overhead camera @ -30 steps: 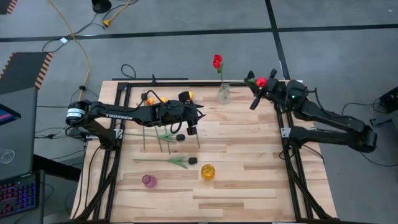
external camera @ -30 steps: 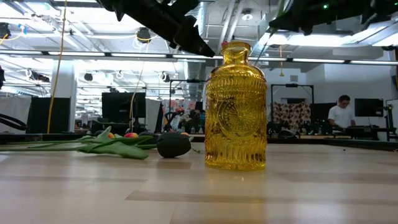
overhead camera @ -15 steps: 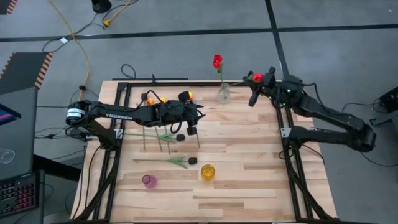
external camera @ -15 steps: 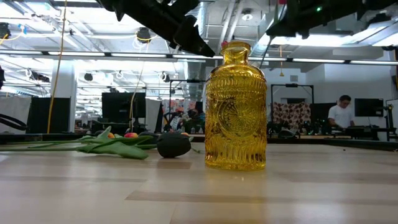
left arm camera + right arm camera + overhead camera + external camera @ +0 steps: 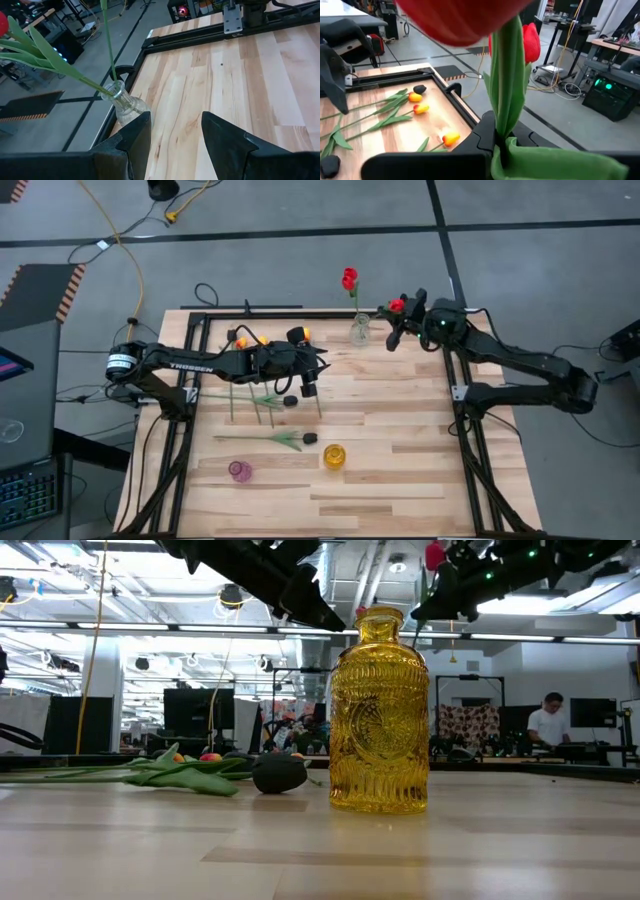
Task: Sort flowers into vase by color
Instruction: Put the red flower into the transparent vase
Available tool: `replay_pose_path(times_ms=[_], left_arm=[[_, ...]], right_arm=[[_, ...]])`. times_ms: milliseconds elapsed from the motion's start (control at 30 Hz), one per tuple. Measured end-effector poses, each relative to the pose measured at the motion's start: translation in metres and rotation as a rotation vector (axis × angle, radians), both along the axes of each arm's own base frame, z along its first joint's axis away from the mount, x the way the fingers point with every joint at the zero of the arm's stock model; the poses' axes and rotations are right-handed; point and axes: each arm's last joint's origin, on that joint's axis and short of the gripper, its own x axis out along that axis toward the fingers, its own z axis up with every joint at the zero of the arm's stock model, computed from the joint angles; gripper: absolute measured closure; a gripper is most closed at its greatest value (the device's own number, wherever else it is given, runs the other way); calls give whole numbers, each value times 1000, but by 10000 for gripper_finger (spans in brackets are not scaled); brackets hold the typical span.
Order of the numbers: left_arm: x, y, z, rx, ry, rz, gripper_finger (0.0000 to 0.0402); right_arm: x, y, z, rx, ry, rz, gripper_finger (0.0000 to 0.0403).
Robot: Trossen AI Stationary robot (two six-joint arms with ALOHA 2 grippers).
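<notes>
My right gripper (image 5: 396,322) is shut on a red tulip (image 5: 397,305), high over the table's far right corner, just right of the clear vase (image 5: 360,331). That vase stands at the far edge and holds red tulips (image 5: 349,278). My left gripper (image 5: 175,135) hangs open and empty above the table's middle (image 5: 308,383). Yellow-orange tulips (image 5: 262,340) and black ones (image 5: 290,400) lie flat on the boards. A yellow vase (image 5: 380,710) and a pink vase (image 5: 240,470) stand near the front. My right gripper pinches the tulip's green stem (image 5: 506,131) between its two fingers, a little below the red head (image 5: 460,20). The fingers reach in about level from the table's right, across the stem. The flower is lifted clear with its head above the fingers; a leaf (image 5: 560,162) lies over one finger.
A black frame rail (image 5: 300,311) runs round the table's edges. Both arm bases stand at the sides, left (image 5: 160,385) and right (image 5: 480,392). Bare boards (image 5: 400,420) lie between the yellow vase and the right rail. A person (image 5: 548,723) shows far behind in the room.
My right gripper has carried the red tulip toward the table's left, closer to the clear vase, sinking a little and tipping. It stays shut on the stem. The tulip's head now shows in the low view above and right of the yellow vase.
</notes>
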Motion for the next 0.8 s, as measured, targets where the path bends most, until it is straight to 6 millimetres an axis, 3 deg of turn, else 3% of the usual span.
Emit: replay_pose_path(times_ms=[467, 800], left_arm=[[0, 0, 0, 0, 2, 0, 237], [0, 0, 0, 0, 3, 0, 237]], right_arm=[[9, -5, -9, 19, 34, 0, 331], [8, -6, -7, -4, 24, -3, 257]])
